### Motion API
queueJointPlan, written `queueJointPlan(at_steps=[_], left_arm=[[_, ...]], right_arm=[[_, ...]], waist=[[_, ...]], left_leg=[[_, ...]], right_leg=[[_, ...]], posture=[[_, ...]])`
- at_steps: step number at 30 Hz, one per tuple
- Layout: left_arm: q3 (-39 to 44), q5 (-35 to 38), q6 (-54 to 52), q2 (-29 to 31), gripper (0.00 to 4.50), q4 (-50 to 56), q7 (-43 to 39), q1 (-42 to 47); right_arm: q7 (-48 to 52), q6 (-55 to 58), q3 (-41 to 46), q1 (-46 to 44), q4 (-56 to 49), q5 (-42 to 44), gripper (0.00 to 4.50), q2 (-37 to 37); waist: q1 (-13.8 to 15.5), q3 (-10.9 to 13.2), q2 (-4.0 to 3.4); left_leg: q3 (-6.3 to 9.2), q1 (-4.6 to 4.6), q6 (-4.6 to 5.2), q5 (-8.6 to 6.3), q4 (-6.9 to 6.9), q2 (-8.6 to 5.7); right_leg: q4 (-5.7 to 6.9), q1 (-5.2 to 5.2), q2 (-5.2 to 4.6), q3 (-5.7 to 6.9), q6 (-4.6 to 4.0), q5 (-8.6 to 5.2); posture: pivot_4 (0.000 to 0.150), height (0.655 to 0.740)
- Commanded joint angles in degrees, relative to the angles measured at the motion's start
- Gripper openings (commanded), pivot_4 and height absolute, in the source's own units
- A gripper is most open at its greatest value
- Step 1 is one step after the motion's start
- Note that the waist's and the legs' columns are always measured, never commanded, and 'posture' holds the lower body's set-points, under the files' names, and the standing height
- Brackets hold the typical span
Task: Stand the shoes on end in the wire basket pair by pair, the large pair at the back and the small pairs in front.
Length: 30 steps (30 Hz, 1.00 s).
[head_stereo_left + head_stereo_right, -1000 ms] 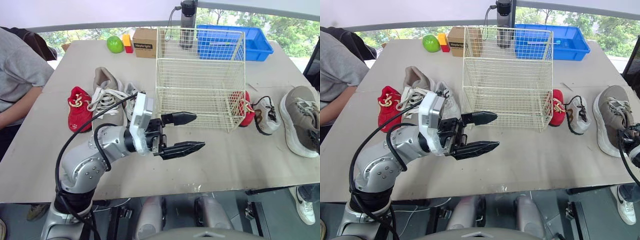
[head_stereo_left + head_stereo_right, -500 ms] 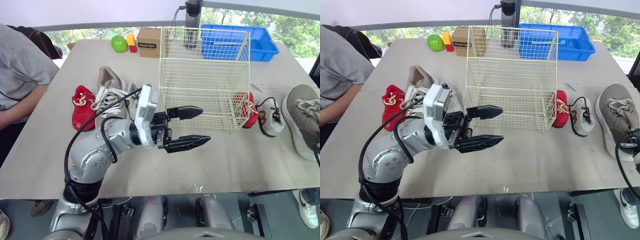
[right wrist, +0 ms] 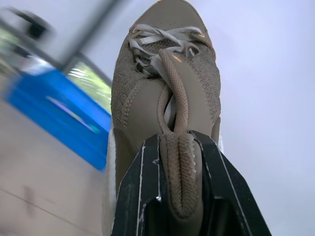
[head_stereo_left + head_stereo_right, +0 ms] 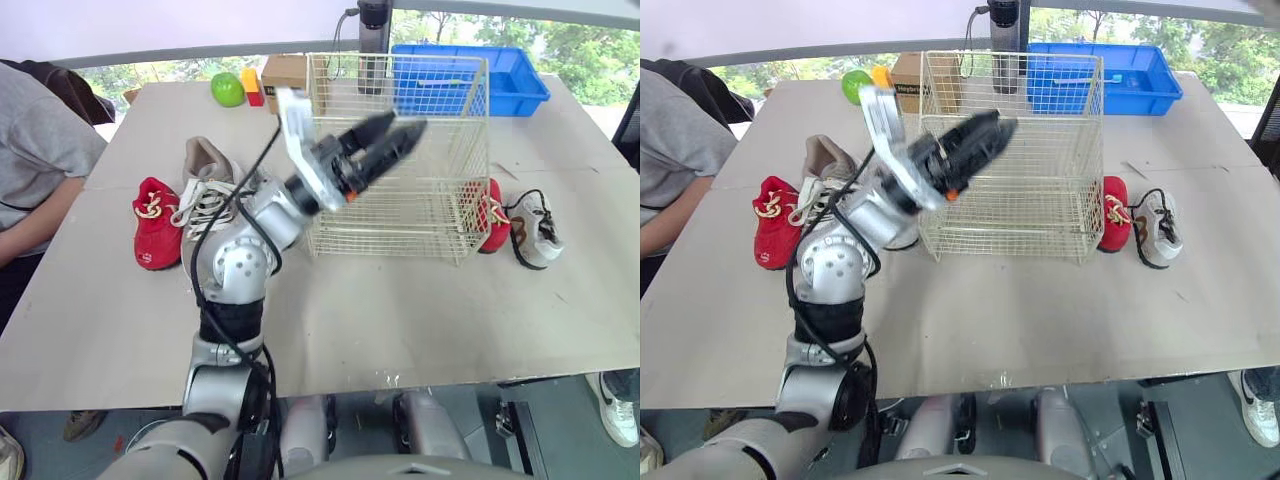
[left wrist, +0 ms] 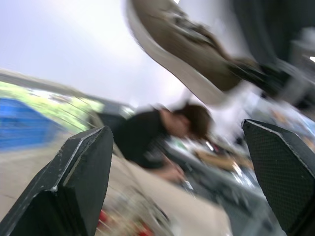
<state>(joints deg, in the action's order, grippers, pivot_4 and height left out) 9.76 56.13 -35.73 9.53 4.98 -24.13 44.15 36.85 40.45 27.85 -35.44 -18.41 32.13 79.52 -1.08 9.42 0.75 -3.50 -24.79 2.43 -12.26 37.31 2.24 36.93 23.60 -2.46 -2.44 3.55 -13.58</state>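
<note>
Jaws of right gripper pinching large tan shoe, seemingly at heel; left gripper gaping, hovering at wire basket front. Next: standing shoe at basket back.

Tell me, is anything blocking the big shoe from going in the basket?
Maybe. The left gripper is raised at the open top of the wire basket, while the right gripper holds the big shoe. The basket is empty.

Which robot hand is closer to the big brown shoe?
Right. The right hand grips the shoe; the left hand is open, apart from it, by the wire basket.
</note>
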Motion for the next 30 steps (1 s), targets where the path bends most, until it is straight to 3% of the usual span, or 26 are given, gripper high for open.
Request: queueJointPlan(at_steps=[1, 3, 8, 13, 16, 25, 28, 29, 30], left_arm=[[10.4, 4.2, 0.0, 3.7, 4.5, -6.8, 6.6, 5.0], [13.0, 4.2, -1.4, 8.8, 4.5, -11.5, 4.2, 7.5], [18.0, 7.0, -5.7, 19.5, 4.5, -21.8, -2.7, 14.6], [3.7, 4.5, -17.5, 32.7, 4.5, -15.2, -28.9, 17.7], [-6.8, -0.3, -19.0, 37.0, 4.5, -11.4, -41.8, 19.3], [-24.7, -17.7, -9.9, 35.3, 4.5, -11.7, -58.8, 25.1], [-28.1, -24.5, -4.4, 34.3, 3.72, -14.9, -62.1, 26.4], [-28.4, -26.0, -3.3, 34.2, 3.18, -16.1, -63.1, 26.8], [-28.5, -26.9, -2.6, 34.1, 3.04, -17.1, -63.9, 27.0]], right_arm=[[9.3, -3.4, -9.6, -12.6, 4.3, 4.5, 0.01, 2.0], [17.1, -2.6, -16.0, -19.9, 6.2, 6.3, 0.01, 1.6], [34.9, -5.5, -25.7, -28.3, 9.7, 4.6, 0.01, 0.4], [51.7, -8.3, -36.3, -37.7, 12.6, 0.8, 0.01, -6.2], [54.8, -12.3, -40.0, -40.9, 15.0, -3.8, 0.01, -11.8], [55.5, -15.4, -40.9, -46.2, 17.0, -7.5, 0.01, -22.0], [55.6, -14.3, -40.2, -46.1, 14.5, -6.5, 0.0, -22.9], [55.6, -13.8, -39.7, -45.8, 13.5, -6.2, 0.0, -22.9], [55.5, -13.4, -39.4, -45.6, 13.0, -6.1, 0.0, -23.1]], waist=[[-0.1, 0.1, 0.07], [0.0, 0.2, 0.15], [0.6, 0.6, 0.62], [0.6, 0.7, 0.65], [1.0, 0.7, 0.61], [0.6, 0.9, 0.34], [0.5, 0.9, 0.28], [0.5, 0.9, 0.27], [0.5, 1.0, 0.25]], left_leg=[[-0.02, -0.01, 0.0, 0.0, 0.0, 0.0], [-0.02, -0.03, -0.01, 0.0, -0.04, -0.01], [0.1, -0.42, -0.04, 0.0, 0.0, 0.02], [0.22, -1.36, -0.3, 0.16, 0.22, -0.09], [0.18, -1.55, -0.31, 0.17, 0.29, -0.11], [0.25, -1.83, -0.29, 0.16, 1.01, -0.04], [0.25, -1.82, -0.27, 0.15, 1.06, -0.04], [0.25, -1.83, -0.13, 0.07, 1.08, -0.04], [0.25, -1.82, -0.1, 0.05, 1.1, -0.04]], right_leg=[[0.0, 0.04, 0.0, -0.03, 0.01, 0.01], [-0.05, 0.04, 0.0, -0.03, 0.04, 0.02], [-0.2, 0.23, -0.12, 0.33, 0.22, 0.12], [-0.11, 1.01, -0.37, 0.54, 0.3, 0.17], [-0.11, 1.07, -0.38, 0.89, 0.31, 0.15], [0.95, 1.46, -0.2, 0.93, 0.29, 0.13], [1.03, 1.46, -0.2, 0.92, 0.29, 0.13], [1.06, 1.46, -0.2, 0.92, 0.29, 0.13], [1.08, 1.46, -0.2, 0.92, 0.29, 0.13]], posture=[[0.15, 0.74], [0.15, 0.74], [0.15, 0.74], [0.15, 0.74], [0.15, 0.74], [0.15, 0.74], [0.15, 0.74], [0.15, 0.74], [0.15, 0.74]])
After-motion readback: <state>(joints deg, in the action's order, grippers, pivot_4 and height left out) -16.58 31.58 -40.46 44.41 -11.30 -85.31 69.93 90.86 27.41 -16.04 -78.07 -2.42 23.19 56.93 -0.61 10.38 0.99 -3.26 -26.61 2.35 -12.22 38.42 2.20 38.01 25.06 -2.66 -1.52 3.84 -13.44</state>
